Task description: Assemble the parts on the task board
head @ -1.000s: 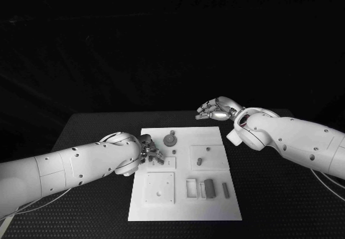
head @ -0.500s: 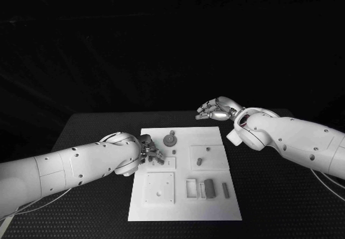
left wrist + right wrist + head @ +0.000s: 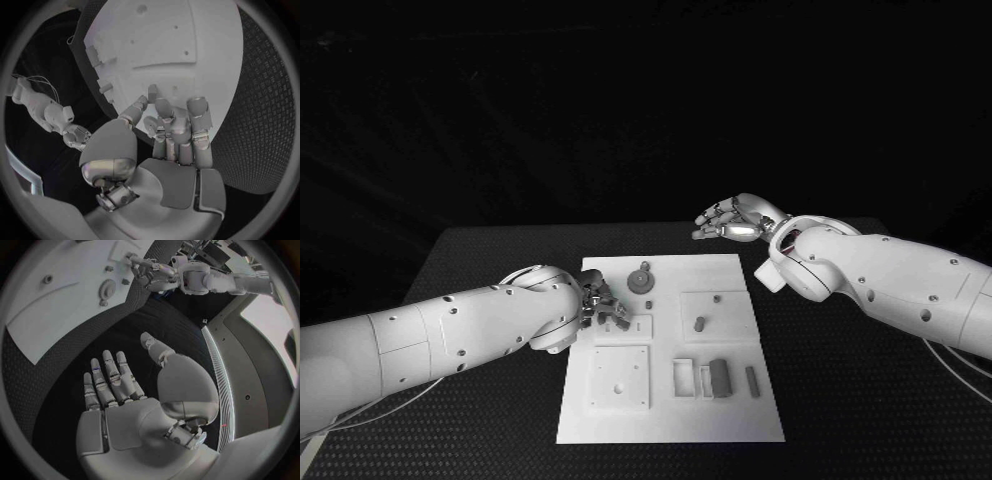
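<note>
The white task board (image 3: 733, 420) lies in the middle of the black table. My left hand (image 3: 599, 307) is at the board's left edge, and its fingertips (image 3: 164, 107) pinch a small grey peg (image 3: 620, 322) (image 3: 153, 92) that stands on a small raised plate (image 3: 636, 327). A round grey part (image 3: 642, 282) (image 3: 107, 289) lies just beyond it. My right hand (image 3: 733, 220) (image 3: 119, 385) hovers past the board's far right corner, with its fingers apart and nothing in them.
On the board there are also a peg (image 3: 700, 324) on a square plate (image 3: 718, 305), a second square plate (image 3: 620, 385), a bracket (image 3: 685, 378), a block (image 3: 720, 376) and a pin (image 3: 753, 381). Black table (image 3: 877, 400) surrounds the board.
</note>
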Tool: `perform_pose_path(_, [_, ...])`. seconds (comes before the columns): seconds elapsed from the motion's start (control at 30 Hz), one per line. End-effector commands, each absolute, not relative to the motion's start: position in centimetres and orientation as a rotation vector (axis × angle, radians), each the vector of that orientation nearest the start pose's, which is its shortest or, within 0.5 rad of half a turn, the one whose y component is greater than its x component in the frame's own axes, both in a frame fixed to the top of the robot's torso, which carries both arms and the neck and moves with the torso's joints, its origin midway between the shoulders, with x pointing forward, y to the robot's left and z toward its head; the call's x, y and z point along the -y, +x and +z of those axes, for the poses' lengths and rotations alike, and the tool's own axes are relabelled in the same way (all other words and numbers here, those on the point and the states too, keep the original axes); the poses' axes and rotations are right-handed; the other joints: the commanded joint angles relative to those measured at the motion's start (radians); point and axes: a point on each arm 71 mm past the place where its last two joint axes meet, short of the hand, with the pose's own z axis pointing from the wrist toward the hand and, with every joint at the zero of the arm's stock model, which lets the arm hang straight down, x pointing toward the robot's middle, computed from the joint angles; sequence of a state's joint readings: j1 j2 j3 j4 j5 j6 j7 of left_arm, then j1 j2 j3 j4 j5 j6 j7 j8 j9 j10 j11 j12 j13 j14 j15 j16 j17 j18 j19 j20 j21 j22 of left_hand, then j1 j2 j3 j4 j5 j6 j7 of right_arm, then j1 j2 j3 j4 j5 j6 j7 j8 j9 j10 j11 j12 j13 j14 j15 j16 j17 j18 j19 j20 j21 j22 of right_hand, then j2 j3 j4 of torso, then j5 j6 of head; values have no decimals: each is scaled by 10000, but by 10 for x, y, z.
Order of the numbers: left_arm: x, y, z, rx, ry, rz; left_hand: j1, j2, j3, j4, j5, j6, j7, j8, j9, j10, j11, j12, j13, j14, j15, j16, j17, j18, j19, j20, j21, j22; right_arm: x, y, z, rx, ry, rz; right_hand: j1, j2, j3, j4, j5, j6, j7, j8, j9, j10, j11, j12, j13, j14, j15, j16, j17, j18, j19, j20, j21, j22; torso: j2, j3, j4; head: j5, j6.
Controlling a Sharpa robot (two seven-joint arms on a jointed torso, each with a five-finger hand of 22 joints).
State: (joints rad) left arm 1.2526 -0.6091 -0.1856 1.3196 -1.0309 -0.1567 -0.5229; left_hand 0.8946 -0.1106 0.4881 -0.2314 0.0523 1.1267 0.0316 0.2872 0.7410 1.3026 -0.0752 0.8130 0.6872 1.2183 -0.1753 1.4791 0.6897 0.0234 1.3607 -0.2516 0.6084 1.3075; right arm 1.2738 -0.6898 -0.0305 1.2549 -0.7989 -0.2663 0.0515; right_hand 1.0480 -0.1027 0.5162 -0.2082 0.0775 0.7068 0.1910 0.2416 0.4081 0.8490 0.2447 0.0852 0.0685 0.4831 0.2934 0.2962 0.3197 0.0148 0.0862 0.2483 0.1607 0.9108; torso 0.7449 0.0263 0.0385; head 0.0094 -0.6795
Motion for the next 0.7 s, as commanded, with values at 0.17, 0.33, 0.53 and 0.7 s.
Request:
perform_pose_path(0.17, [-165, 507, -249, -21691, -3040, -3845, -104, 16, -116, -11, 4, 64, 33, -27, -15, 1, -12, 44, -19, -22, -83, -45, -10, 230, 31, -6, -74, 140, 202, 547, -163, -16991, 4018, 9851, -96, -21, -5, 64, 22, -65, 539, 43, -19, 10, 14, -53, 4, -66, -9, -53, -16, -148, -47, -2, -41, -18, -1, -3, 0, -2, -9])
perform_pose_path(0.33, [-165, 506, -249, -21756, -3000, -3831, -112, 15, -132, -16, 4, 67, 32, -29, -16, 1, -13, 45, -21, -21, -83, -45, -10, 230, 31, -7, -77, 140, 202, 547, -163, -16994, 4015, 9856, -95, -22, -5, 65, 22, -65, 539, 43, -20, 10, 14, -53, 4, -68, -9, -54, -17, -148, -47, -2, -40, -6, 1, -3, 0, 1, -30])
perform_pose_path(0.53, [-165, 506, -250, -21798, -2985, -3806, -120, 10, -151, -24, 4, 70, 31, -32, -18, 0, -13, 45, -23, -22, -84, -46, -11, 229, 30, -7, -80, 140, 202, 547, -163, -16982, 4022, 9846, -95, -22, -4, 68, 22, -66, 539, 44, -22, 11, 14, -53, 4, -71, -9, -55, -17, -148, -48, -2, -40, -8, 0, -3, -1, 3, -33])
perform_pose_path(0.7, [-165, 506, -250, -21821, -2960, -3777, -174, -23, -208, -19, 4, 78, 31, -41, -23, -2, -14, 44, -28, -24, -85, -49, -12, 226, 28, -5, -90, 140, 202, 547, -163, -16988, 4017, 9853, -94, -23, -4, 70, 23, -66, 539, 45, -23, 10, 14, -54, 4, -72, -9, -55, -18, -148, -49, -2, -42, -18, -1, -2, 0, 5, -36])
